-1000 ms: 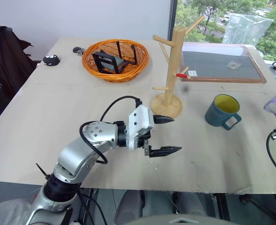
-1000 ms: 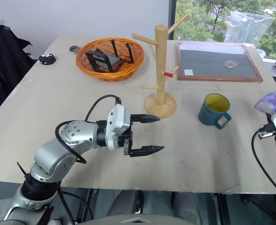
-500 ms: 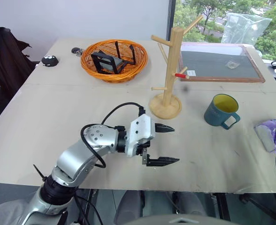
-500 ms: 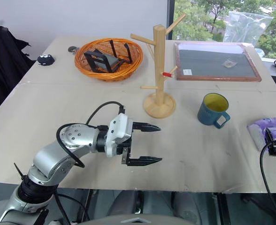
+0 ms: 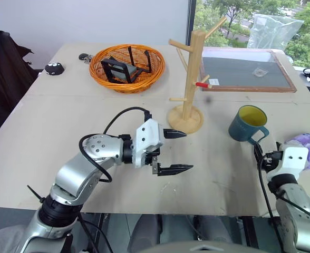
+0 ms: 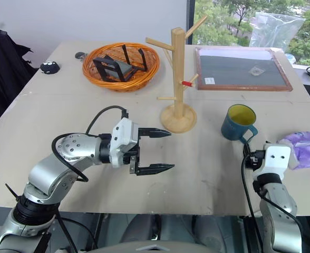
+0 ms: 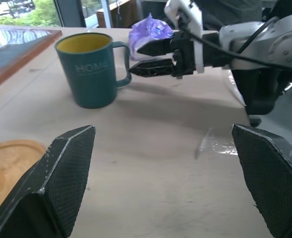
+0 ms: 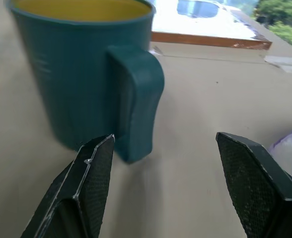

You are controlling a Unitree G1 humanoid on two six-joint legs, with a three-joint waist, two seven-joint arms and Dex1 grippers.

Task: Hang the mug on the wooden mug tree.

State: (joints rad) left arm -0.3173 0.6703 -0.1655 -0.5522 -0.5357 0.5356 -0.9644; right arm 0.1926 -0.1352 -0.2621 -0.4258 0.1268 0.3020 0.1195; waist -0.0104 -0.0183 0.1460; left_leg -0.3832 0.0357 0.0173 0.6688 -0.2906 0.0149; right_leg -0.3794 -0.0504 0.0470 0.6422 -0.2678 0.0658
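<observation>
While the dark teal-blue ceramic mug (image 5: 248,124) stands toward the surface's (image 5: 81,121) right edge, beside the light-wood mug tree (image 5: 189,79), the right pincer (image 7: 135,60), parted and empty, must close on its handle.

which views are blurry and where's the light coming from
Right wrist view: the mug is soft and the claw's fingers sharper. Left wrist view: mug fairly sharp, its own near fingers sharp too. Eye views: daylight enters through the window behind the table, and the mug tree casts only a faint shadow.
</observation>
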